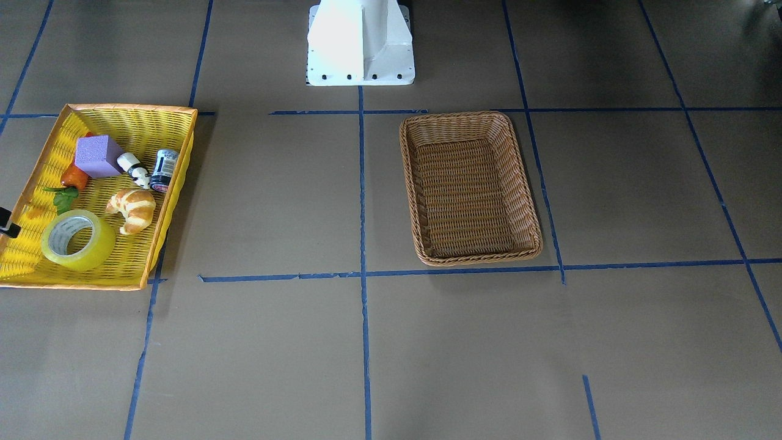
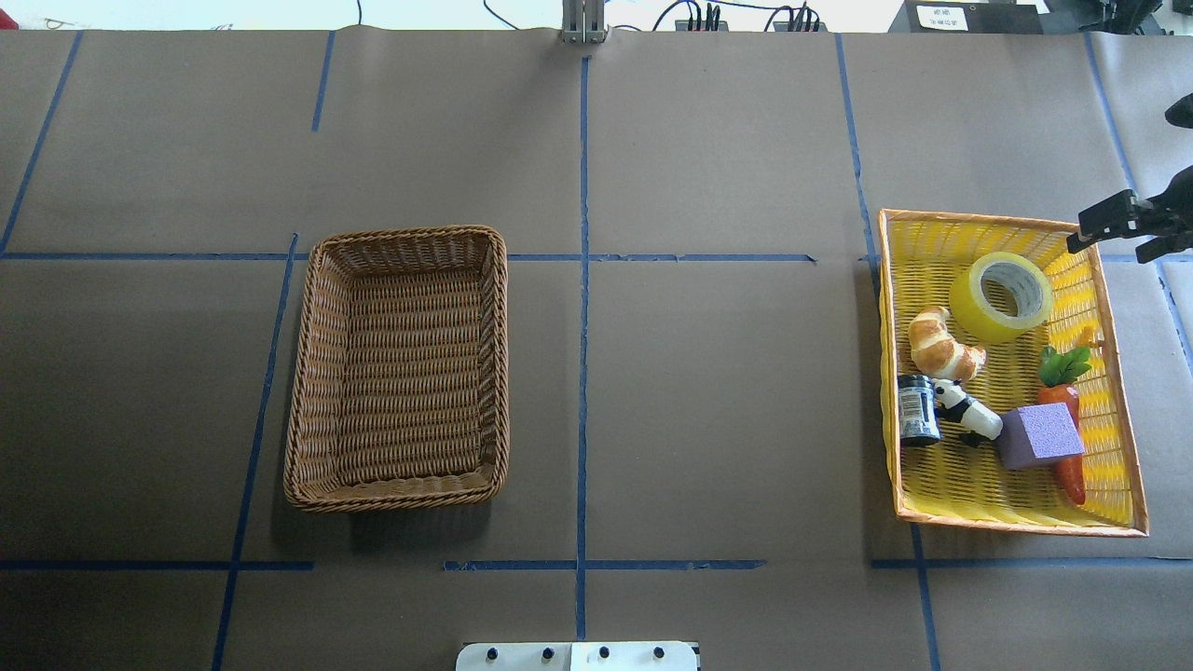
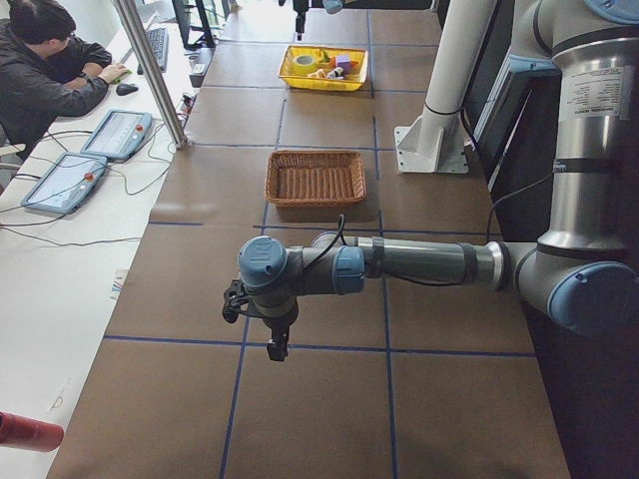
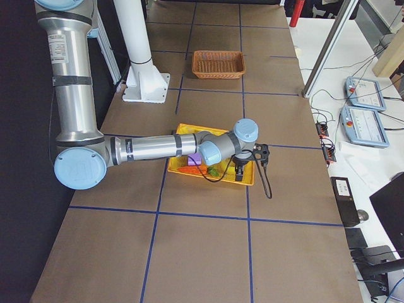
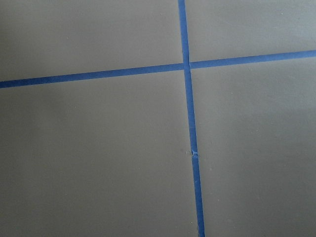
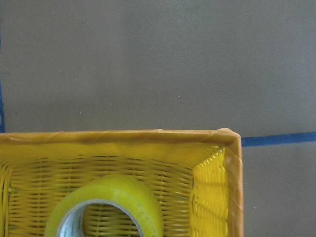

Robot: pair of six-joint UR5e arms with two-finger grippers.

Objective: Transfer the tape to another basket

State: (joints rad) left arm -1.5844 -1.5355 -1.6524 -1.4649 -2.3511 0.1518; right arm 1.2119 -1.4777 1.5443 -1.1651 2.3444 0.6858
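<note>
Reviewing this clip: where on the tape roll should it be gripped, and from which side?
Probably best to pinch the ring wall of the tape from above, with one finger inside the core and one outside, since it lies roughly flat with its hole up. Pick the wall away from the croissant, where it looks roomier.

Roll of tape (image 2: 1002,296) — wide, translucent yellow-green, grey-white core, hole facing up, in the yellow plastic basket (image 2: 1021,524) near its end farthest from the robot. Wicker basket (image 2: 410,233) — rectangular, brown, braided rim, sloping sides, upright on the worktop (image 2: 708,373), well apart from the tape.
</note>
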